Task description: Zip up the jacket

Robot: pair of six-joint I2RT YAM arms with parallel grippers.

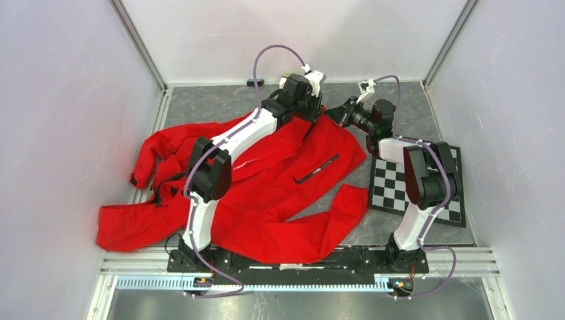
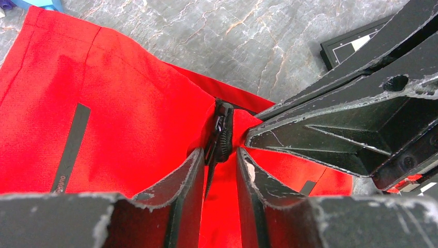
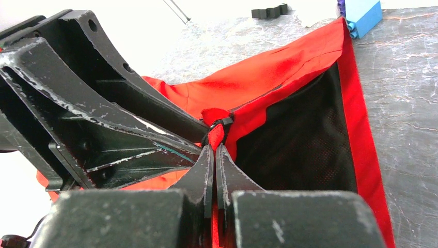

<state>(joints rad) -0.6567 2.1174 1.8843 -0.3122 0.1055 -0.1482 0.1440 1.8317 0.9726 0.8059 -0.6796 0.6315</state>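
Red jacket (image 1: 280,193) edge: R gripper (image 3: 214,151) pinches it shut, L gripper (image 2: 219,154) part-open, prob. astride zipper (image 2: 223,133).

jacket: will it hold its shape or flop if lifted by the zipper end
Probably floppy: the jacket lies wrinkled and sprawled, so it should sag from any grip. Likely light: thin fabric folds at the right gripper. A push would probably bunch it, not slide it.

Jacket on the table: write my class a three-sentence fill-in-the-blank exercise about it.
1. The jacket is bright ___.
2. The checkerboard has black and ___ squares.
3. Between the jaws of the left gripper runs a black ___.
Missing words: red; white; zipper.
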